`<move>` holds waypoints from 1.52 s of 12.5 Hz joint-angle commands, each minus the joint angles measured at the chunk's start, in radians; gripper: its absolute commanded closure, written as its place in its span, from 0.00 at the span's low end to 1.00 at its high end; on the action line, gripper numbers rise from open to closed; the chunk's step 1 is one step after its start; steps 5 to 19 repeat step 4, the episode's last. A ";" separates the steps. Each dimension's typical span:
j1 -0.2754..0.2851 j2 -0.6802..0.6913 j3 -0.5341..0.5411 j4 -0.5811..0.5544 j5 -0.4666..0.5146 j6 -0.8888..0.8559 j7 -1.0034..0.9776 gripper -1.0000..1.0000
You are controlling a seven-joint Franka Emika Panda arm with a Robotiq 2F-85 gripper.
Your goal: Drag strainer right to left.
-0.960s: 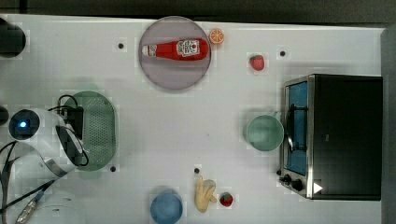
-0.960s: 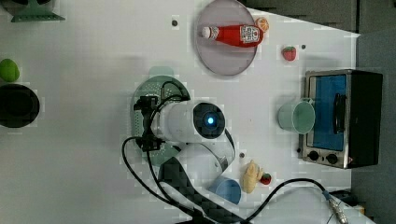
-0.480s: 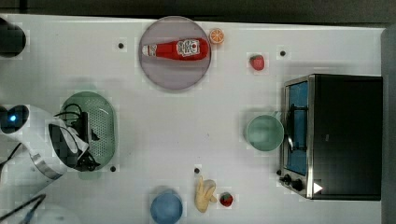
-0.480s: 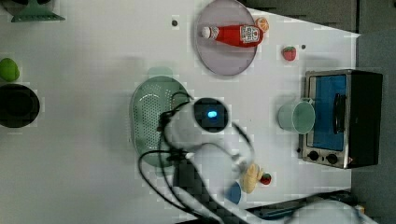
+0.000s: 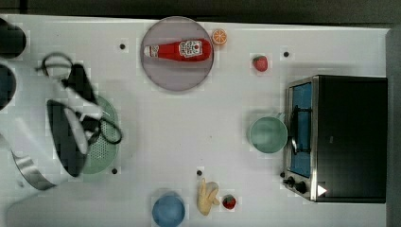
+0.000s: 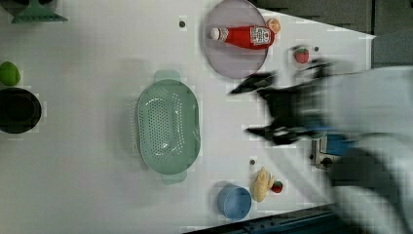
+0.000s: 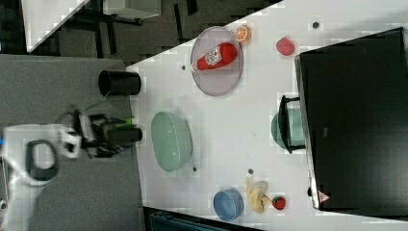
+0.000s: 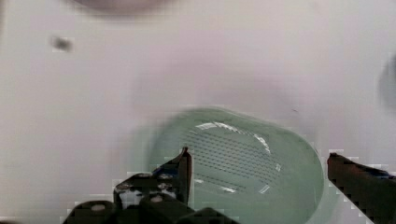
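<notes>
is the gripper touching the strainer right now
Apart. In the left view the open gripper sits off to the left view's right of the strainer, with bare table between them.

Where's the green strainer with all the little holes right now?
The strainer sits on the white table in the left view's middle-left, apart from the round plate holding the ketchup bottle, with the blue bowl nearer the lower edge.

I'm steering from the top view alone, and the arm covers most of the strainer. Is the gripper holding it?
Observer: No. The wrist view shows the gripper open, with nothing between its fingers.
Operator: Is anything inside the strainer?
Observer: The left view shows the whole strainer, and nothing lies in it.
Operator: Is the gripper touching it at all?
Observer: No. In the right view the gripper is at the right view's left of the strainer, with a gap between them.
</notes>
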 commanded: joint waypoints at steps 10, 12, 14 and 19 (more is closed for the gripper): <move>-0.101 -0.228 -0.308 0.010 -0.145 -0.194 -0.600 0.00; -0.101 -0.228 -0.308 0.010 -0.145 -0.194 -0.600 0.00; -0.101 -0.228 -0.308 0.010 -0.145 -0.194 -0.600 0.00; -0.101 -0.228 -0.308 0.010 -0.145 -0.194 -0.600 0.00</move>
